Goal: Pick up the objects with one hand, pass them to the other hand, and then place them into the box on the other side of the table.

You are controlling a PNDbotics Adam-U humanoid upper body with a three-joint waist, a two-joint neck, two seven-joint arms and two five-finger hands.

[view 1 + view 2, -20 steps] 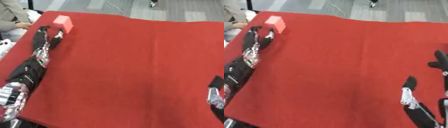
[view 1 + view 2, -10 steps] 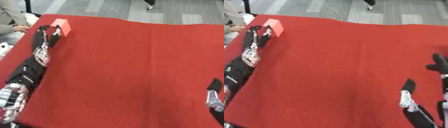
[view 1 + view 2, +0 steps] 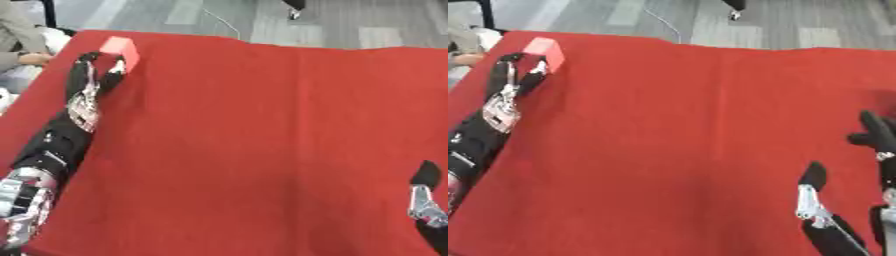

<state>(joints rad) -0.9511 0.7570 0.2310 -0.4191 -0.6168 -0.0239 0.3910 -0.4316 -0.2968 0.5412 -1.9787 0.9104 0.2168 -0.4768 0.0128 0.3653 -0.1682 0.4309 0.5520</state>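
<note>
Table (image 3: 262, 140) filled nearly the whole view, covered in red cloth, its far edge running askew against grey floor (image 3: 350, 25).

Left arm (image 3: 57, 150) lay stretched along the table's left side, from the lower left corner up toward the far left corner; black casing with a silver joint near the bottom edge.

Left hand (image 3: 90, 82) was at the end of that arm, fingers (image 3: 83, 67) extended and slightly spread, thumb (image 3: 115, 75) set apart from them. Fingertips reached the near side of the pink block; thumb tip sat just beside or against its lower edge. Contact looked likely, but whether the digits actually pinched the block could not be told. Nothing was lifted.

Right hand (image 3: 859, 190) showed at the lower right in the right eye view, resting over the cloth with fingers up. One dark finger (image 3: 812, 176) stood straight, and another pair (image 3: 877, 131) rose nearer the right edge. Fingers straight and relaxed, holding nothing, touching no object. The left eye view caught only a sliver of it at the lower right corner.

Pink block (image 3: 121, 49), small and box-shaped, sat on the cloth near the far left corner of the table, just ahead of the left hand and well apart from the right hand.
</note>
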